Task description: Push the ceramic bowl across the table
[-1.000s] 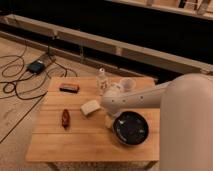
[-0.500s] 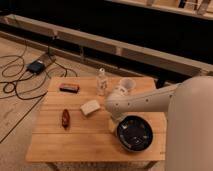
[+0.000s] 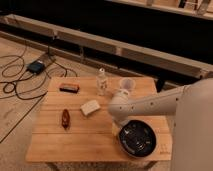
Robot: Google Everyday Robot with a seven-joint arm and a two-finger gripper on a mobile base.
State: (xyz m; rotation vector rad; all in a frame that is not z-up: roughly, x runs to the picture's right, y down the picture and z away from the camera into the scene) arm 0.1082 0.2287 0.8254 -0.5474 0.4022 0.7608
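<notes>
The glossy black ceramic bowl sits at the near right corner of the light-wood table, its rim close to the front and right edges. My white arm reaches in from the right, bends at a rounded joint above the table's middle, and comes down to the bowl. My gripper is at the bowl's left rim, mostly hidden under the arm.
A small white cup and a clear bottle stand at the far side. A dark flat box, a pale sponge-like block and a brown object lie on the left half. Cables and a blue box are on the floor at left.
The bowl has slid toward the table's near right corner, and my arm end has moved with it.
</notes>
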